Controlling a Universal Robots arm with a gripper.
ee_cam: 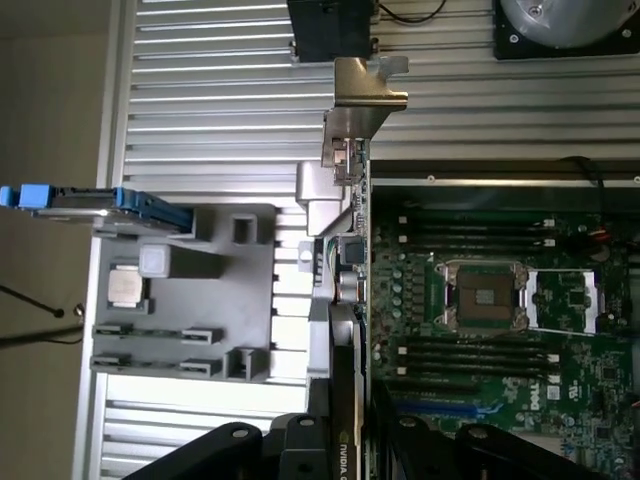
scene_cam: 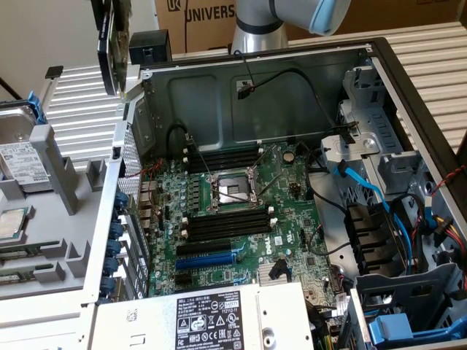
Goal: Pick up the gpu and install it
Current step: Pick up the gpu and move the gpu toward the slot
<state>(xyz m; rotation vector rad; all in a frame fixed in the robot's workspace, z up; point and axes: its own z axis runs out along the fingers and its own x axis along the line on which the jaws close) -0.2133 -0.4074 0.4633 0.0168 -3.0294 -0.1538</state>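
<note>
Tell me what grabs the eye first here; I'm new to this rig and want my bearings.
The gpu hangs in the air, clamped in the gripper, above the open computer case's rear corner at the exterior view's upper left. Below, the green motherboard covers the case floor, its CPU socket sitting between rows of black memory slots.

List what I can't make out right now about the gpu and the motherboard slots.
- Exterior view: the gpu is cut off at its upper part by the top edge.
- Wrist view: the gpu is edge-on, so its cooler face is hidden; the gripper covers its near end.
- Exterior view: the power supply hides the nearest edge of the motherboard.
- Wrist view: one end of the blue slot runs behind the gpu and gripper.
</note>
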